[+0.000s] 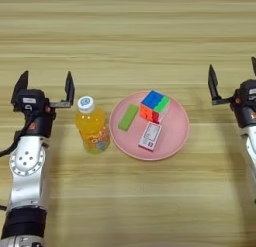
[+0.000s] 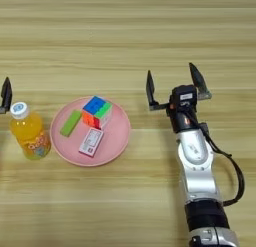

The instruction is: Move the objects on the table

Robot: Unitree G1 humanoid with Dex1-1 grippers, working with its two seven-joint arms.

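Three items are sitting on the pink plate [image 1: 176,141]: puzzle cube [image 1: 154,105], green bar [image 1: 128,117], pink-and-white box [image 1: 150,136]. We are seeing the juice bottle [image 1: 92,125] standing just left of it on the table [image 1: 128,36]. Our left gripper [image 1: 44,86] is hovering beside the bottle, fingers spread; our right gripper [image 2: 175,85] is in motion right of the plate, likewise spread.

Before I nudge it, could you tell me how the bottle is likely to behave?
The bottle stands upright and looks tall for its base, so a push near the cap may tip it. It looks full of juice, so probably heavy for its size. Being round, it would likely roll once down.
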